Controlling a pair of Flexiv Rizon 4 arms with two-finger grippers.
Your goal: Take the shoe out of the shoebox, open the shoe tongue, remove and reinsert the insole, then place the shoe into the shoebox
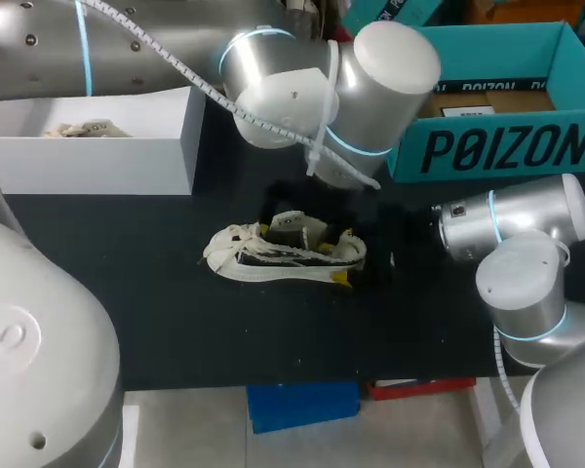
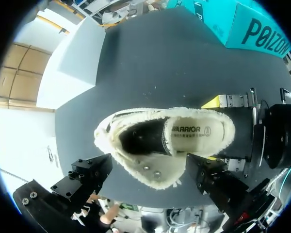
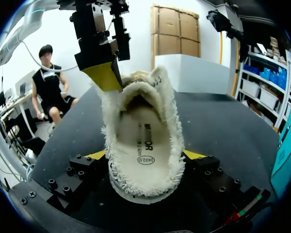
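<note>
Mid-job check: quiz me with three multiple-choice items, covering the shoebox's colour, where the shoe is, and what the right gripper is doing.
1. What colour is the shoebox?
A white; B brown; C teal

2. Where is the shoe?
A inside the shoebox; B on the black table; C lifted clear into the air

3. What is the right gripper doing?
A shut on the shoe's heel; B open, clear of the shoe; C shut on a loose insole

Answers:
1 A: the head view shows white walls.
2 B: the shoe lies on the table in front of the shoebox.
3 A: in the right wrist view both yellow tips press the heel from either side.
</note>
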